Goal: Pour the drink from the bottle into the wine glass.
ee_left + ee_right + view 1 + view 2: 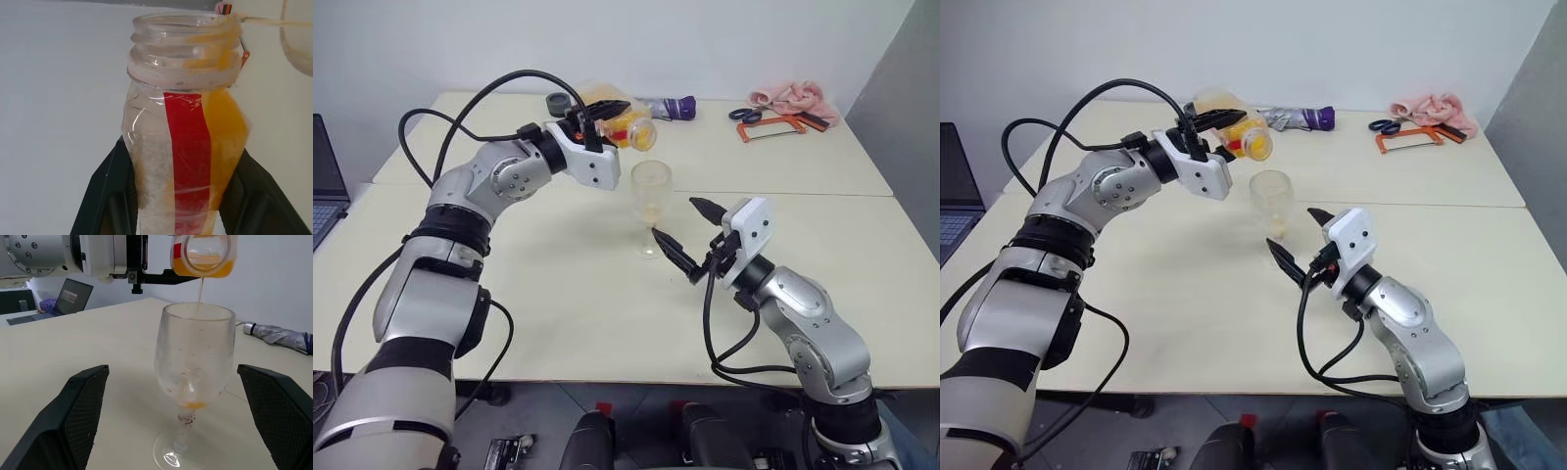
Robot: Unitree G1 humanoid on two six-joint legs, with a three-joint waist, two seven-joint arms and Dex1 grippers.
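The left gripper (597,122) is clamped on the bottle (619,119), its two black fingers (105,196) pressing the bottle's opposite sides, and holds it tipped over above the table (548,284). The bottle has no cap on; its open threaded mouth points toward the wine glass (651,201), just above the rim at about the glass's 11 o'clock in the head view. A plain red strip runs down the bottle's side; no brand or writing can be read on it.

The drink (227,127) is orange-yellow and lies pooled along the lowered side of the bottle. A thin stream of it falls from the mouth into the glass, seen in the right wrist view, and a small amount has gathered at the bottom of the bowl.

The glass stands upright on its round foot near the middle of the table. The right gripper (690,235) sits just beside it at about 4 o'clock, fingers spread wide on either side of the stem and bowl and not touching the glass.

Along the far edge of the table, at 12 to 2 o'clock from the glass, lie a folded silver-and-purple umbrella (671,108), blue-handled scissors (744,114), an orange-framed saw (771,127) and a pink cloth (788,96). A laptop (325,176) sits at 9 o'clock, off the table's left side.
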